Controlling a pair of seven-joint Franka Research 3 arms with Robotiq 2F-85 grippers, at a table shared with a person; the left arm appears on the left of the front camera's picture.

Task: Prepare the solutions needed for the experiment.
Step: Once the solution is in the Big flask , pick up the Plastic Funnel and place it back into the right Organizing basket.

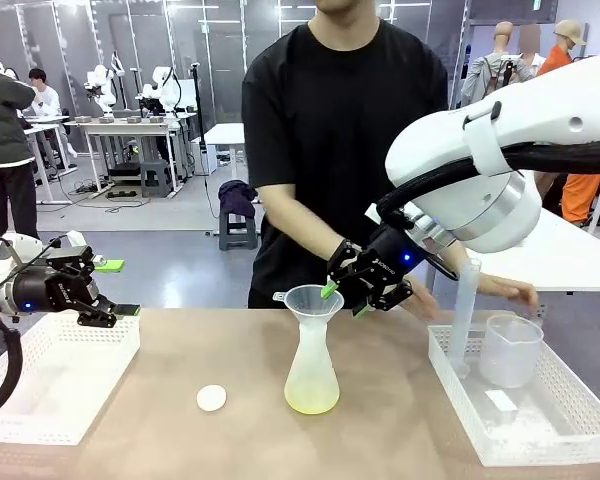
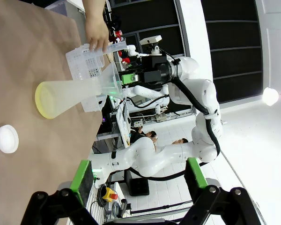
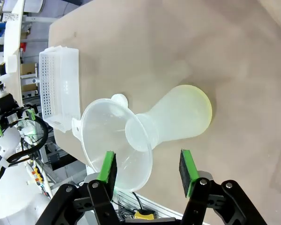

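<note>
A frosted conical flask [image 1: 312, 365] stands mid-table with a clear funnel [image 1: 311, 301] in its neck. The solutions [image 1: 312, 402] form a shallow pale yellow layer at its bottom, seen too in the left wrist view as the solutions [image 2: 43, 101] and in the right wrist view as the solutions [image 3: 199, 110]. My right gripper [image 1: 347, 298] hovers at the funnel's right rim, open. In its wrist view one pad overlaps the funnel [image 3: 114, 143] and the other pad stands apart from it. Far left, my left gripper [image 1: 110, 310] hangs open over a white basket [image 1: 60, 385], holding nothing.
A white round cap [image 1: 211, 398] lies left of the flask. At the right, a white tray [image 1: 540, 440] holds a beaker [image 1: 510, 350] and a tall measuring cylinder [image 1: 465, 315] that the person's hand [image 1: 505, 290] rests by. The person stands close behind the table.
</note>
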